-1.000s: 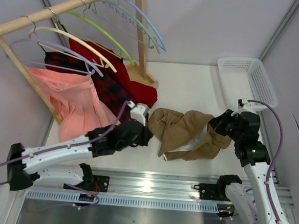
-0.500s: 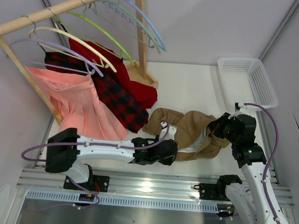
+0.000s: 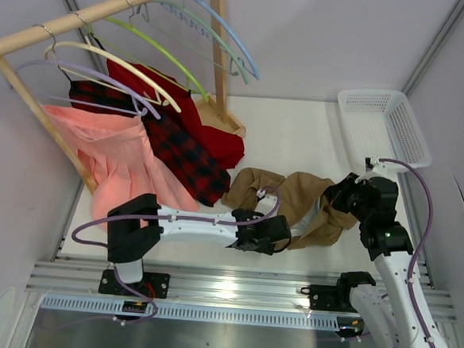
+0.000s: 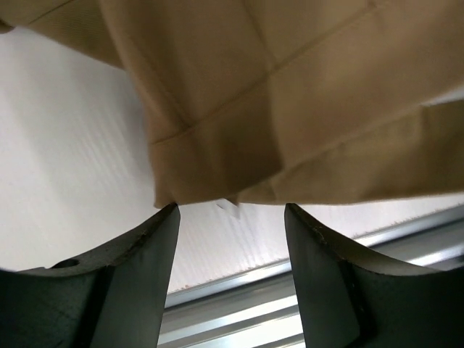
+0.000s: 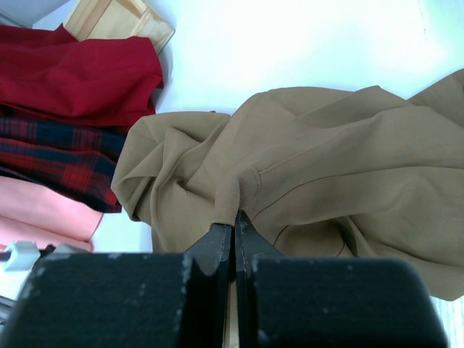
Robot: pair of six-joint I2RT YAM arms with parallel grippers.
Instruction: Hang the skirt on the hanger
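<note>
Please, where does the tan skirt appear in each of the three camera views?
Top external: skirt at centre, slightly right.
Left wrist: skirt fills the upper half.
Right wrist: skirt across centre and right.
Shared landmark: the white table.

Pale grey walls (image 3: 345,38) are seen all round, joined by dark seam strips. The white table (image 3: 298,139) is evenly lit, with only soft shadows. A wooden clothes rack (image 3: 92,14) is set at the far left, its rail slanted and its upright post (image 3: 217,77) footed in a wooden base (image 5: 119,18). A white mesh basket (image 3: 378,94) is placed far right. Glare is noted on the aluminium rail (image 3: 232,289) along the near edge.
</note>
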